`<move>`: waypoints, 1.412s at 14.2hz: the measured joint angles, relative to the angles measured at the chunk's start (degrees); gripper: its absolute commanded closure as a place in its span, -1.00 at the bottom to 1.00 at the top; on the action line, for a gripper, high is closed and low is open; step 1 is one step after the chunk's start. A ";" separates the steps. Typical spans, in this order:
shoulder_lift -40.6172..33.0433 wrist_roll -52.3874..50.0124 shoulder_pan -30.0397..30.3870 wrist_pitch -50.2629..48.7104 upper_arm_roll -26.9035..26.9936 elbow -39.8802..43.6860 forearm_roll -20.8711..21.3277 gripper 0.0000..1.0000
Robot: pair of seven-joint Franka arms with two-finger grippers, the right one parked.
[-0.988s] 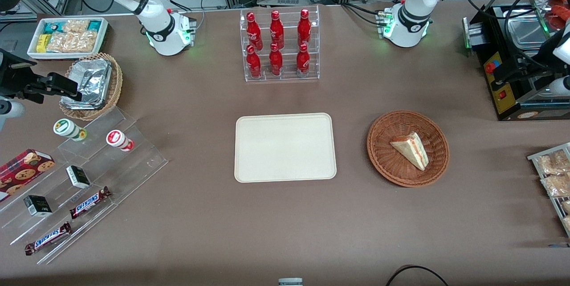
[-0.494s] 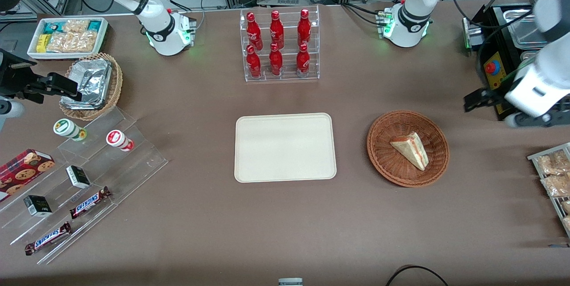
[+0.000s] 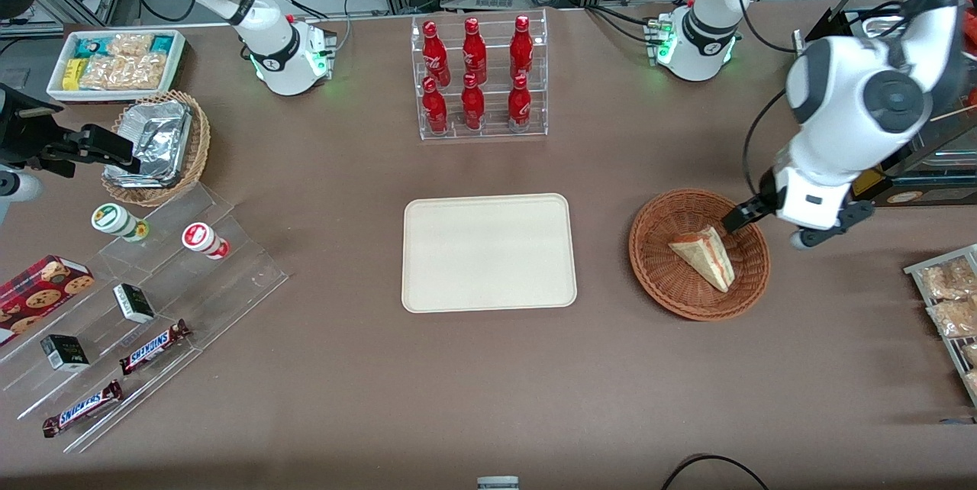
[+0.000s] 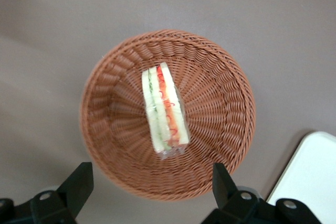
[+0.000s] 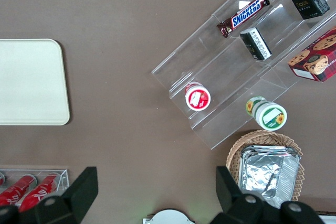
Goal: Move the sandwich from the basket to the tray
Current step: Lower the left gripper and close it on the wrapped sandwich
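Note:
The sandwich (image 3: 706, 255) (image 4: 164, 111), a pale bread wedge with a red and green filling stripe, lies in the reddish-brown wicker basket (image 3: 649, 261) (image 4: 220, 93). My left gripper (image 3: 767, 229) (image 4: 151, 182) hangs open above the basket's rim, on the side toward the working arm's end of the table. Nothing is between its fingers (image 4: 79, 182), and it is well clear of the sandwich. The cream tray (image 3: 488, 252) (image 4: 315, 177) (image 5: 29, 82) lies bare beside the basket, toward the parked arm's end.
A clear rack of red bottles (image 3: 477, 78) stands farther from the front camera than the tray. A black machine (image 3: 908, 177) and a rack of snack packets (image 3: 950, 307) sit at the working arm's end. A stepped acrylic stand (image 3: 137, 299) and a foil-filled basket (image 3: 156, 146) occupy the parked arm's end.
The left arm has swung in from the working arm's end of the table, and its gripper now hangs over the basket's rim. The sandwich, basket and tray have not moved.

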 measured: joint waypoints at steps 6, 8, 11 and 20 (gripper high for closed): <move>6.26 -5.28 -0.45 10.69 -0.36 -4.68 0.00 -1.00; 8.76 -5.56 -0.45 13.01 -0.35 -4.68 0.00 -1.00; 11.94 -5.86 -0.45 15.72 -0.35 -4.68 0.00 -0.31; 11.90 -6.08 -0.47 5.17 -0.42 1.87 0.00 1.00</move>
